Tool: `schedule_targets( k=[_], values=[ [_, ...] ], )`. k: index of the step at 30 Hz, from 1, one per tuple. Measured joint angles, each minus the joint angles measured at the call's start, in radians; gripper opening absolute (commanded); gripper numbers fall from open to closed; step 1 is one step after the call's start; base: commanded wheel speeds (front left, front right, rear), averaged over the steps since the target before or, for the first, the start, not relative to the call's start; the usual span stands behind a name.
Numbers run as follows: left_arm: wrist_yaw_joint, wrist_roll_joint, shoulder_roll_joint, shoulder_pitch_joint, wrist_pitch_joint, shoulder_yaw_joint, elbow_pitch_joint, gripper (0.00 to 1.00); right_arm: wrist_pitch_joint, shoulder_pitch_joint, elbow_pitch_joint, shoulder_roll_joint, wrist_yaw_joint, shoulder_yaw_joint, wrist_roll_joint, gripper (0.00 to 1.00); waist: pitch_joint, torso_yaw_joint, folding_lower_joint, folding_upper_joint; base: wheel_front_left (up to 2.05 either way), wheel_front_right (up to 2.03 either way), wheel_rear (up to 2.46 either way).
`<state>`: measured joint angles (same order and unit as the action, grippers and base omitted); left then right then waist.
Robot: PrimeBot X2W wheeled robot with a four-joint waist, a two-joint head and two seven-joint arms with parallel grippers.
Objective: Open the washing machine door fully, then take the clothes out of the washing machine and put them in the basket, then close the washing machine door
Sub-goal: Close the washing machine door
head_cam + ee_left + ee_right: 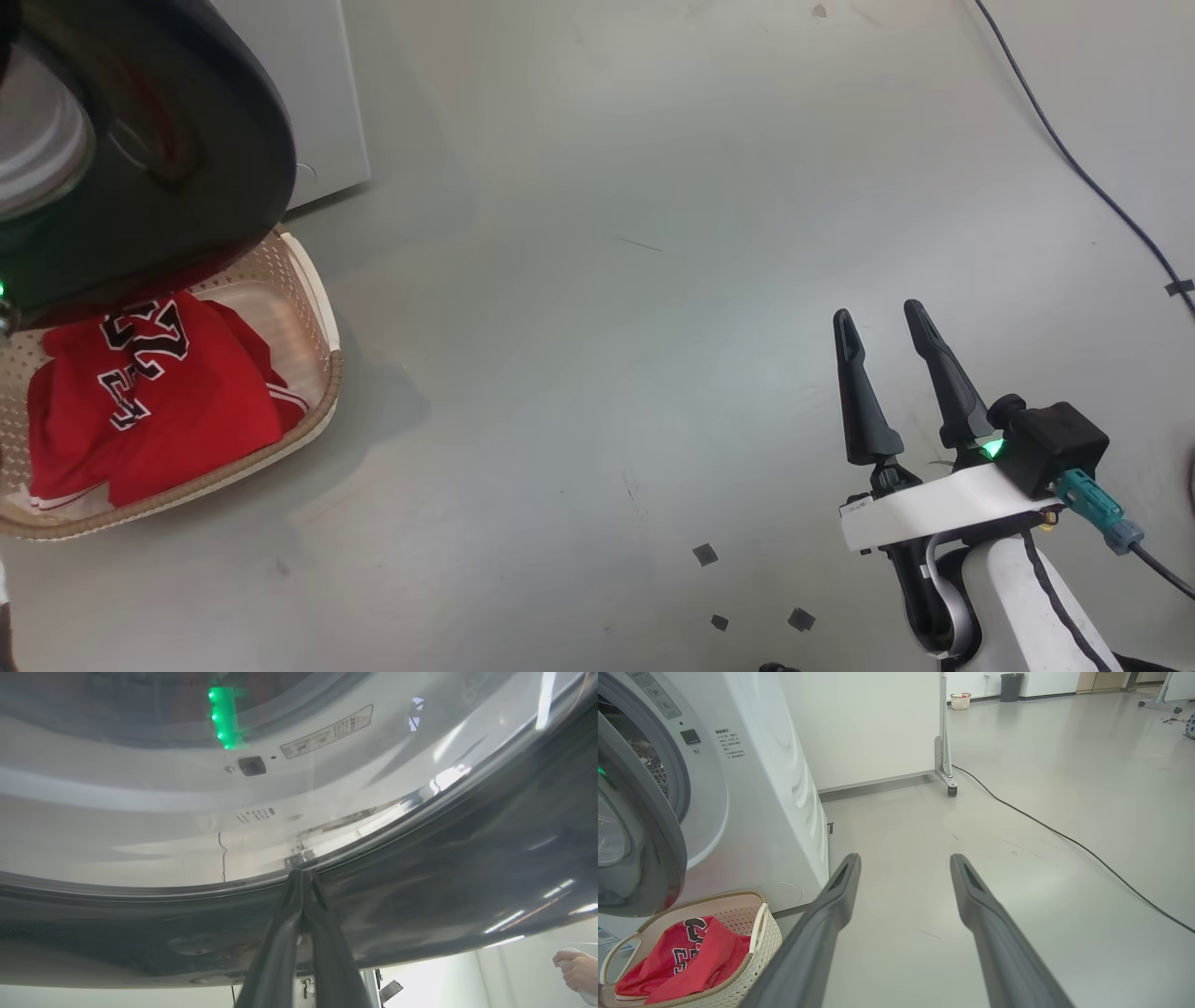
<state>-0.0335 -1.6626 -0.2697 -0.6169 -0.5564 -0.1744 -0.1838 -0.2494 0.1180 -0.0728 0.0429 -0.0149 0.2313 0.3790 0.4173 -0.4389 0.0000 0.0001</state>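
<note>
1. Left wrist view: left gripper (302, 873) pressed together, tips at washing machine door (467, 858) rim.
2. Door open above basket (329, 373); stiff, hinged, likely slick: push rim, not glass.
3. Right gripper (878, 311) spread, empty.

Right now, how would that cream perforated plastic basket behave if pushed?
Likely light: the cream perforated plastic basket holds crumpled red clothes. Probably slides over the smooth grey floor rather than tipping, being low and wide.

Open lab or test hall, not a home. Washing machine (756, 788) on wide bare grey floor (1017, 756). Behind it: white partition (868, 718) on castors. Beyond it: loose black cable (1036, 821). Far behind it: dark bin (1011, 687).
</note>
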Motion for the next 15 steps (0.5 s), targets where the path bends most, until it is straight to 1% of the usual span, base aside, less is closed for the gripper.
schedule_targets(
  k=[7,12,15],
  values=[
    [0.019,0.021,-0.017,-0.073,0.042,-0.022,-0.035,0.0,-0.002,0.026,0.015,-0.002,0.008,0.002,0.043,1.0,0.033,-0.045,0.0,0.0,0.0,0.0,0.0],
    [0.02,0.03,-0.029,-0.113,0.07,-0.032,-0.069,0.0,-0.003,0.039,0.02,-0.003,0.01,0.01,0.061,1.0,0.049,-0.07,0.0,0.0,0.0,0.0,0.0],
    [0.024,0.04,-0.034,-0.135,0.084,-0.032,-0.091,0.0,-0.003,0.039,0.022,-0.003,0.018,0.013,0.065,1.0,0.054,-0.08,0.0,0.0,0.0,0.0,0.0]
  ],
)
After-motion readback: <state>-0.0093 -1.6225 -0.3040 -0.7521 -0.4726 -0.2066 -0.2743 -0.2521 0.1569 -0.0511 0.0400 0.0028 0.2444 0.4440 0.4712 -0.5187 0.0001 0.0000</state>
